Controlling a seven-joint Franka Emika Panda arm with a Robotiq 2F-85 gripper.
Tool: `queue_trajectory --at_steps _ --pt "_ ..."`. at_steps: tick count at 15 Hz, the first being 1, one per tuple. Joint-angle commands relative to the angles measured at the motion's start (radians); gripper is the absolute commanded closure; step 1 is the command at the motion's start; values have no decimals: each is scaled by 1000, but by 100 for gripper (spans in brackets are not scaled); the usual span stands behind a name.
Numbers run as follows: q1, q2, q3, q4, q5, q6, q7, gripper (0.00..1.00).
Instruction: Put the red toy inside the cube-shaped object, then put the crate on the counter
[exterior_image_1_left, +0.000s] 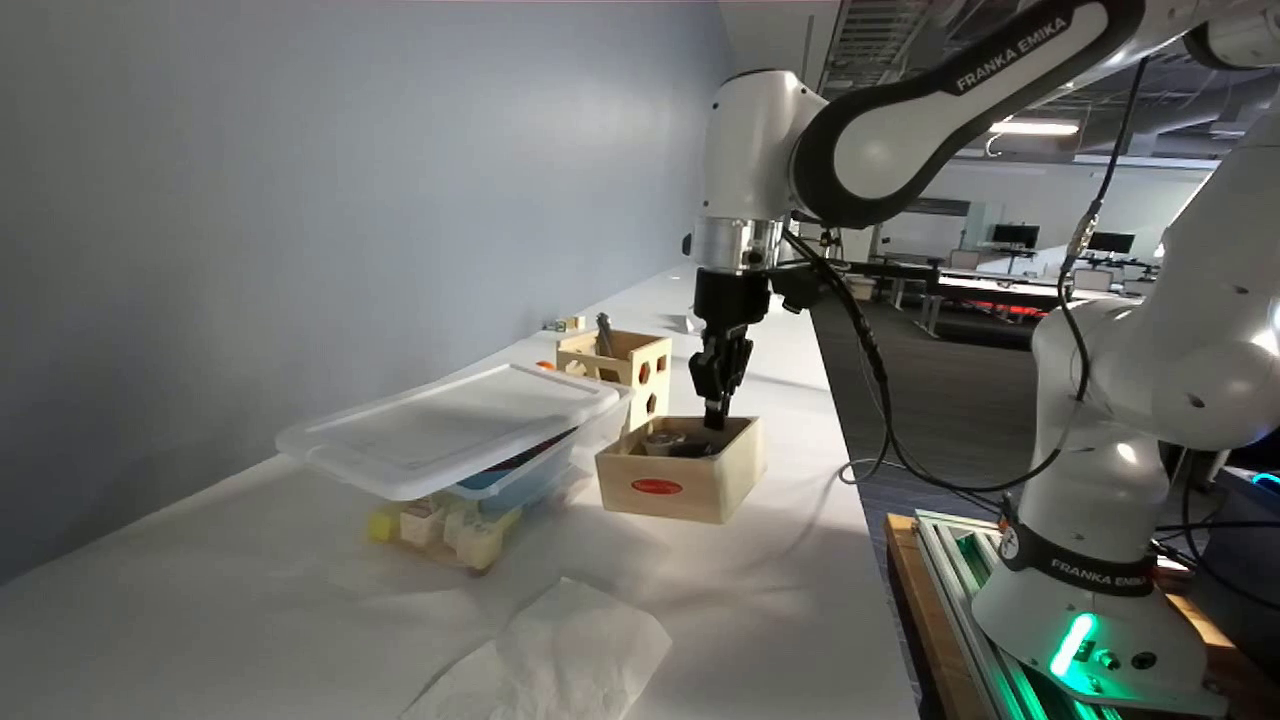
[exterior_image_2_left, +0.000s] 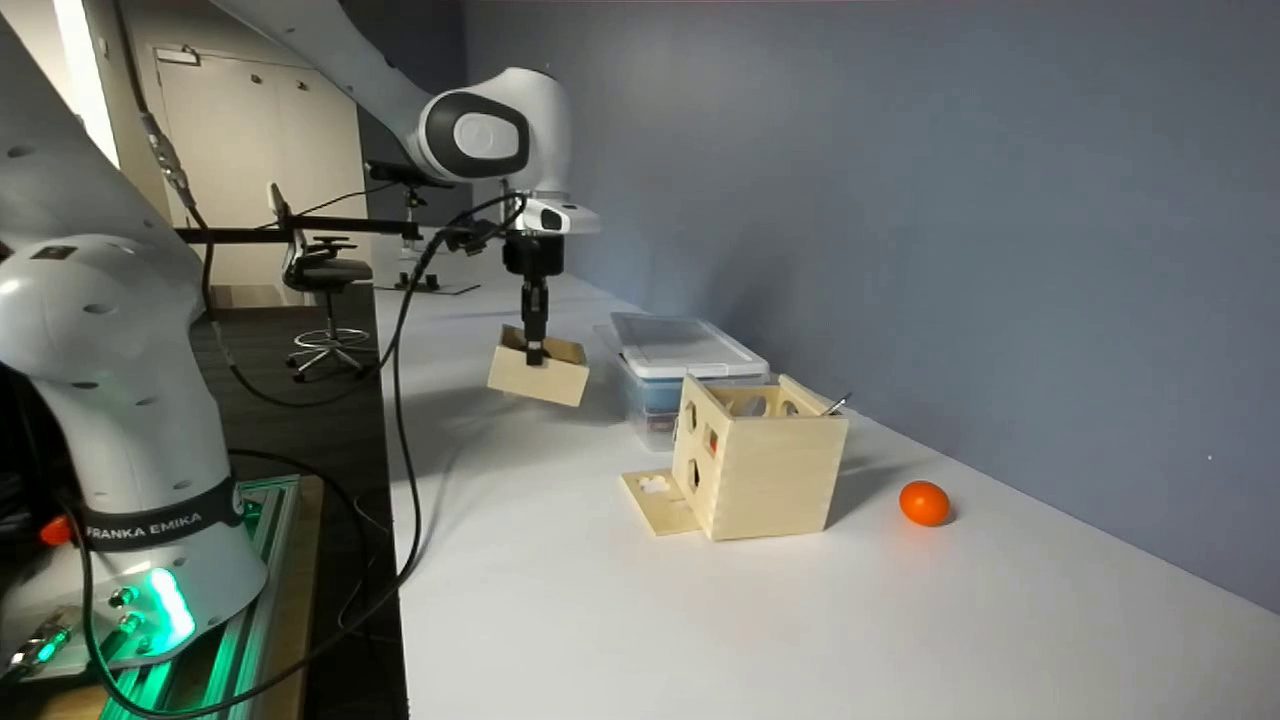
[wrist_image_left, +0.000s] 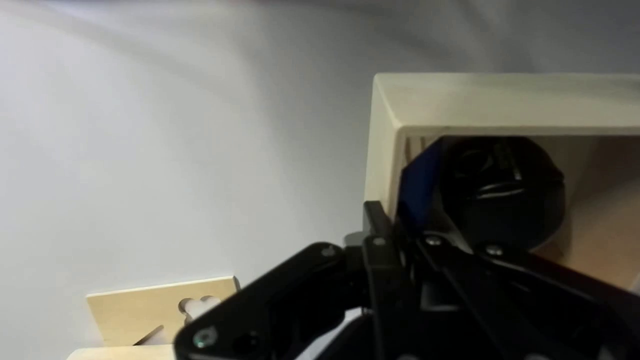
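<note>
I find the hand (exterior_image_2_left: 535, 353) clamped on one side of the crate (exterior_image_1_left: 695, 490), which appears tilted and raised above the worktop (exterior_image_2_left: 640, 620); the orange ball (exterior_image_2_left: 925, 503) lies on the worktop outside the cube (exterior_image_2_left: 775, 475), well apart from the crate. For what I judge to be the set-down, I should level the crate, lower it slowly clear of the plastic bin (exterior_image_2_left: 655, 405), and release only when its base sits flat.

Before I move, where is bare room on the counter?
Free: the counter past the wooden cube and orange ball, away from the lidded bin; also between the white sheet and floor-side edge. Crowded: between bin and cube, near the crate in the claw.
</note>
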Motion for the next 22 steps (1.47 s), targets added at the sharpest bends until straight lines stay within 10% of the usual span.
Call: queue_trajectory --at_steps 1,9,22 --pt "-5 0 4 1 3 -1 -2 94" --pt "-21 -71 59 -139 -66 239 76 98" --pt "-75 -71 57 -164 -149 240 -6 98"
